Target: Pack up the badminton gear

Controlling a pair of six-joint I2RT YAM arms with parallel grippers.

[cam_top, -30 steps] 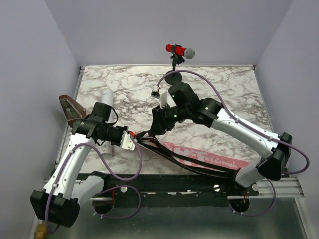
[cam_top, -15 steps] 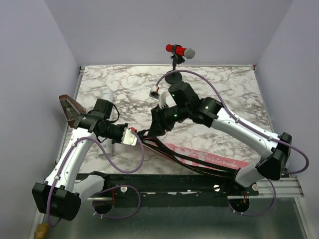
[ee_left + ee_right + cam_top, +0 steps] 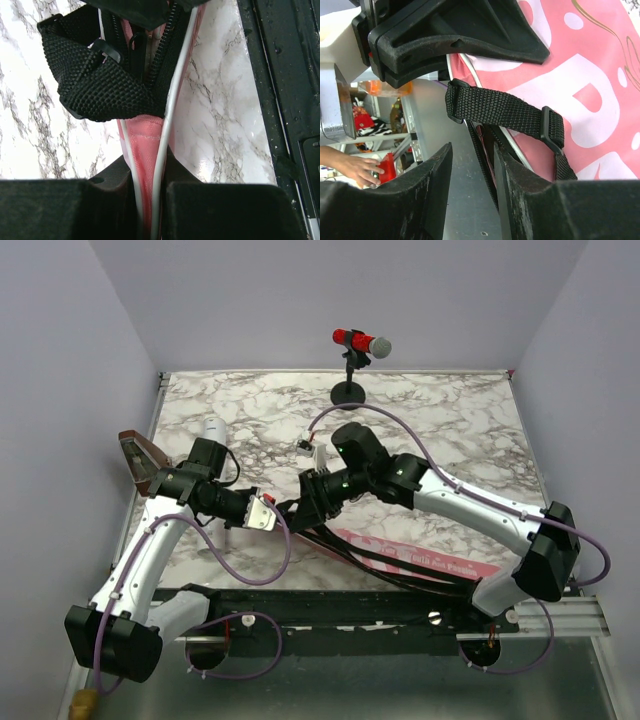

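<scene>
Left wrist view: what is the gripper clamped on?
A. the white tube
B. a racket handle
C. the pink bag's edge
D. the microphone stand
C: the white-piped edge of the pink bag runs straight down into the left gripper, which is shut on it.

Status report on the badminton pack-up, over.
Left gripper jaws shut on end of pink bag. Right gripper jaws straddle its zipper edge, grip unclear. White tube unpacked, lying under left arm. Microphone far back, apart.
</scene>
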